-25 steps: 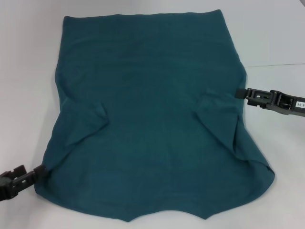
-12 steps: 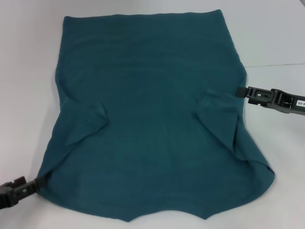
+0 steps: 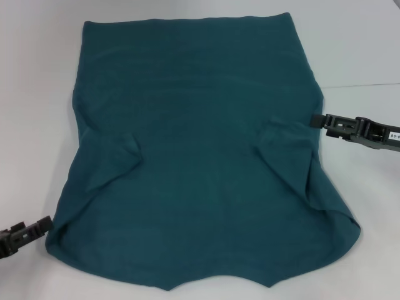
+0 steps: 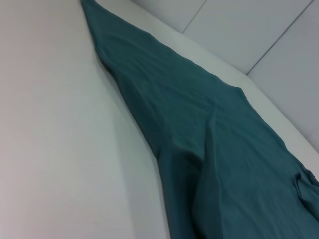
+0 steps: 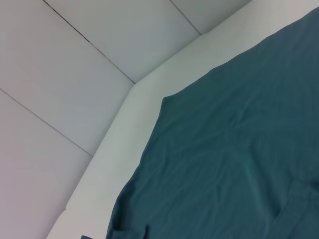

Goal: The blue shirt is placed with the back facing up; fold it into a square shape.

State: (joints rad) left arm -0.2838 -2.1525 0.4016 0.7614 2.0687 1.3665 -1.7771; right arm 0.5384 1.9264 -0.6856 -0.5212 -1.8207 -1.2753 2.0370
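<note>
- We see the blue shirt (image 3: 194,156) spread flat on the white table (image 3: 37,94), taking up most of the head view, well wider than either gripper.
- Both short sleeves are folded inward onto the body: one flap lies on the left half (image 3: 115,159), the other on the right half (image 3: 284,159).
- The far edge runs straight across the top of the head view; the near edge is wavy, with a shallow notch near its middle.
- The fabric is plain and matte, with soft wrinkles and no print.
- The left gripper (image 3: 47,223) sits low on the table at the shirt's near left corner, its tip right at the cloth edge. We cannot tell whether its fingers are apart or together, but they pinch no cloth.
- The right gripper (image 3: 315,120) reaches in from the right side, level with the folded sleeve, its tip over the shirt's right edge. We cannot tell whether it is clamped on the fabric.
- The left wrist view shows the shirt's (image 4: 214,149) side edge running away along the table (image 4: 60,124), with a raised fold in the cloth.
- The right wrist view shows a corner of the shirt (image 5: 234,149) lying flat near the table's (image 5: 129,129) edge, with grey floor tiles (image 5: 65,74) beyond.
</note>
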